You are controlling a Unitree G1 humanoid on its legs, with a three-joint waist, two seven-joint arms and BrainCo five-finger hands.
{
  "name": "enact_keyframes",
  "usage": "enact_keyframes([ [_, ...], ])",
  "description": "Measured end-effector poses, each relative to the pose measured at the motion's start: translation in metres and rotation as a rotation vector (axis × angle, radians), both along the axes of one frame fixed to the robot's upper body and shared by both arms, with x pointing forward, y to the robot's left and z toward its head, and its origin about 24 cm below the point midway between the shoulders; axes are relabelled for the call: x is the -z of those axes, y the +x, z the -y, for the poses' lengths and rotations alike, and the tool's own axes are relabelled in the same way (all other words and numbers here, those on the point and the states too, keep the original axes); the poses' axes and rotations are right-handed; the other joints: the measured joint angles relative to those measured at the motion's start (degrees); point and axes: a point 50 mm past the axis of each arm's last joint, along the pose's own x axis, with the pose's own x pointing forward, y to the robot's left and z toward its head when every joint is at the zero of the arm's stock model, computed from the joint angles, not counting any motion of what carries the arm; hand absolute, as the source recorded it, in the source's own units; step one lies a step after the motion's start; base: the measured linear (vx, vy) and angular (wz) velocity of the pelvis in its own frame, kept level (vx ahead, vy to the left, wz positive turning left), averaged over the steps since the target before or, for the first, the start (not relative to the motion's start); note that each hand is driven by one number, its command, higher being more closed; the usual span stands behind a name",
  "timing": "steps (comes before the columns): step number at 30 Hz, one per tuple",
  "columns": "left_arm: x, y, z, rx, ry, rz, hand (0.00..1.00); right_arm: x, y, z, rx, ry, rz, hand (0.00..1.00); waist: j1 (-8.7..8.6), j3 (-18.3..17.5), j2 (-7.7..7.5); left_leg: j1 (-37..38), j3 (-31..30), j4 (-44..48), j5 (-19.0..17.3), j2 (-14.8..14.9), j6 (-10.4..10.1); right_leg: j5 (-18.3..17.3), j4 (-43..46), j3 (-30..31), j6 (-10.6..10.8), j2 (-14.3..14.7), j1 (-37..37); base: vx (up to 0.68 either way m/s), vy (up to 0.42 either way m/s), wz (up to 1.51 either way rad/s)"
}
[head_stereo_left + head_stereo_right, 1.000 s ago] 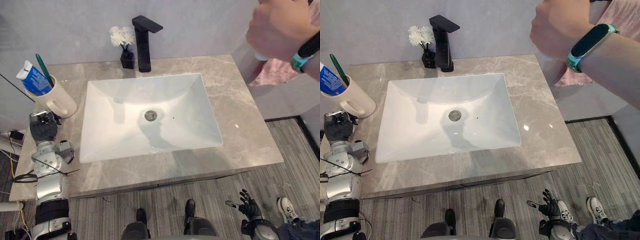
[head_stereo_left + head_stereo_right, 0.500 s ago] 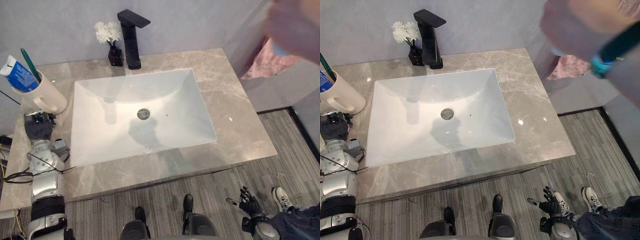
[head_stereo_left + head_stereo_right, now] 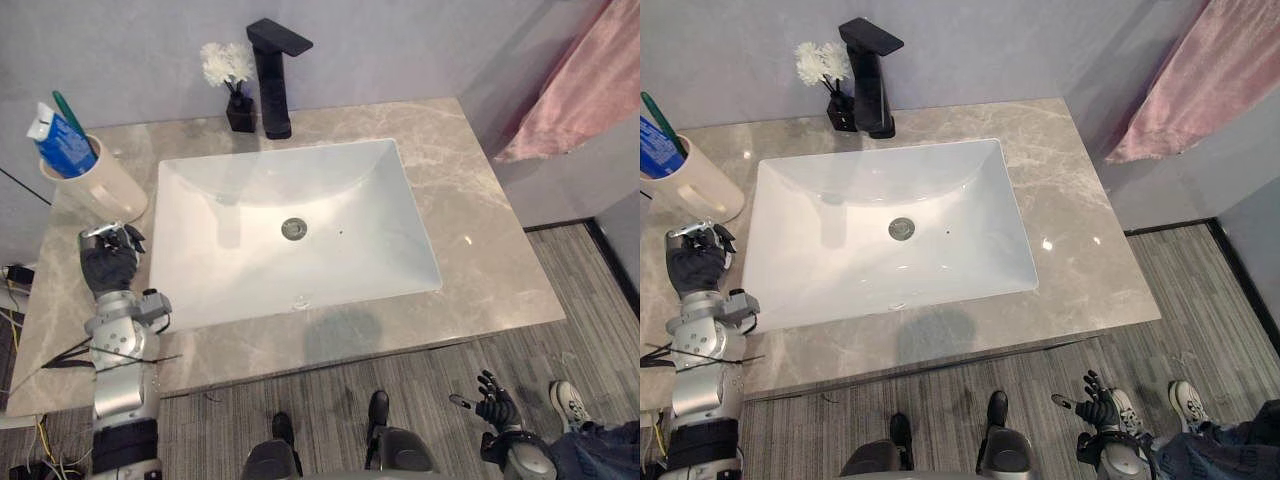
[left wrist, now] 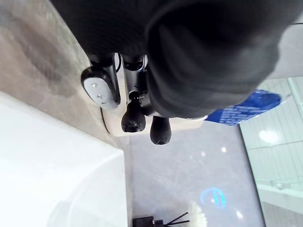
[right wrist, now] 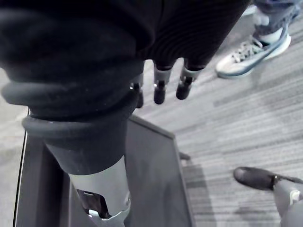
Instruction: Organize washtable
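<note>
Left hand [image 3: 108, 262], fingers nearly closed and empty, just beside the cream mug [image 3: 108, 190]: we should wrap its body squarely, keeping toothpaste tube [image 3: 62, 142] and toothbrush [image 3: 68, 106] upright.

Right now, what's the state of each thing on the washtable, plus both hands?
cup: upright at the left rear of the counter, holding toothpaste tube and toothbrush
faucet: no water running
sink: empty
flower vase: upright beside the faucet
left hand: nearly closed, holding nothing, close to the cup
right hand: open, holding nothing, low over the floor
</note>
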Motion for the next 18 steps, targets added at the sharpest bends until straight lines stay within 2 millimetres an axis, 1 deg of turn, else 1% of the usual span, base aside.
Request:
enact_keyframes([
  [1, 0.003, -0.005, 0.003, -0.002, -0.014, 0.004, 1.00, 0.001, -0.001, -0.001, 0.001, 0.003, -0.003, 0.00, 0.13, -0.1, 0.70, 0.3, -0.4, -0.1, 0.0, -0.2, 0.0, 0.0, -0.4, -0.5, 0.0, -0.1, 0.7, -0.01, 0.001, 0.15],
  [2, 0.004, -0.008, 0.003, -0.006, -0.019, 0.002, 1.00, 0.001, -0.001, -0.001, 0.001, 0.004, -0.004, 0.00, 0.02, -0.3, 1.07, 0.4, -0.9, -0.2, 0.0, -0.2, 0.0, 0.0, -0.6, -1.0, 0.0, -0.2, 1.2, 0.00, 0.000, 0.24],
  [3, 0.005, -0.017, 0.006, -0.007, -0.022, 0.006, 1.00, 0.002, -0.003, 0.000, 0.004, 0.004, -0.008, 0.00, -0.03, -0.9, 1.89, 0.5, -1.3, -0.2, 0.0, -0.3, 0.0, 0.0, -0.8, -1.6, 0.0, -0.1, 1.7, 0.00, -0.001, 0.20],
  [4, 0.003, -0.026, 0.009, -0.014, -0.025, 0.025, 1.00, 0.002, -0.005, 0.001, 0.010, 0.003, -0.010, 0.00, 0.24, -1.5, 2.74, 0.5, -1.4, -0.3, 0.0, -0.4, 0.0, 0.0, -0.9, -1.9, 0.0, -0.2, 1.8, 0.01, 0.000, 0.14],
  [5, 0.002, -0.030, 0.010, -0.018, -0.024, 0.037, 1.00, 0.002, -0.006, 0.002, 0.015, 0.002, -0.012, 0.00, 0.45, -1.8, 3.21, 0.5, -1.5, -0.4, 0.1, -0.4, 0.1, 0.0, -1.0, -2.0, 0.0, -0.1, 1.9, 0.02, -0.008, 0.19],
  [6, 0.000, -0.040, 0.010, -0.038, -0.028, 0.059, 1.00, 0.003, -0.010, 0.002, 0.020, 0.002, -0.022, 0.00, 0.80, -2.4, 4.20, 0.7, -2.5, -0.4, 0.1, -0.5, 0.1, 0.0, -1.6, -3.1, 0.0, -0.1, 2.9, 0.02, -0.012, 0.24],
  [8, 0.002, -0.051, 0.007, -0.079, -0.039, 0.070, 1.00, 0.007, -0.015, 0.003, 0.027, 0.007, -0.044, 0.00, 1.43, -3.2, 5.06, 1.6, -2.9, -0.7, 0.1, -0.4, 0.0, 0.0, -1.9, -3.8, 0.0, 0.0, 4.0, 0.01, -0.009, 0.17],
  [11, 0.010, -0.068, 0.003, -0.141, -0.059, 0.055, 1.00, 0.010, -0.019, 0.000, 0.058, 0.026, -0.050, 0.00, 1.56, -4.4, 5.41, 1.7, -4.7, -1.3, 0.7, -0.7, 0.1, 0.0, -2.8, -6.0, 0.0, 0.0, 5.4, -0.01, -0.012, 0.32],
  [12, 0.012, -0.071, 0.003, -0.149, -0.064, 0.050, 1.00, 0.010, -0.020, -0.001, 0.063, 0.030, -0.051, 0.00, 1.65, -4.5, 5.33, 1.7, -5.1, -1.4, 0.8, -0.7, 0.1, 0.0, -2.8, -6.3, 0.0, 0.0, 5.6, -0.03, -0.005, 0.22],
  [14, 0.023, -0.082, 0.002, -0.186, -0.098, 0.011, 1.00, 0.012, -0.022, -0.004, 0.072, 0.042, -0.056, 0.00, 2.87, -5.5, 4.89, 1.7, -5.6, -1.8, 1.3, -0.7, 0.1, 0.0, -2.8, -6.7, 0.0, -0.1, 5.8, -0.03, -0.001, 0.13],
  [17, 0.033, -0.092, 0.001, -0.221, -0.140, -0.016, 1.00, 0.014, -0.025, -0.008, 0.084, 0.056, -0.061, 0.00, 3.18, -5.8, 4.28, 2.4, -6.8, -2.2, 1.7, -0.9, 0.0, -0.1, -2.9, -8.0, 0.2, -0.3, 7.1, -0.03, -0.002, 0.25],
  [18, 0.044, -0.100, 0.000, -0.244, -0.176, -0.054, 1.00, 0.015, -0.026, -0.009, 0.083, 0.061, -0.063, 0.00, 3.29, -6.1, 4.17, 2.3, -7.3, -2.2, 1.7, -1.1, 0.0, -0.5, -2.8, -8.8, 0.4, -0.5, 7.8, -0.06, -0.003, 0.37],
])
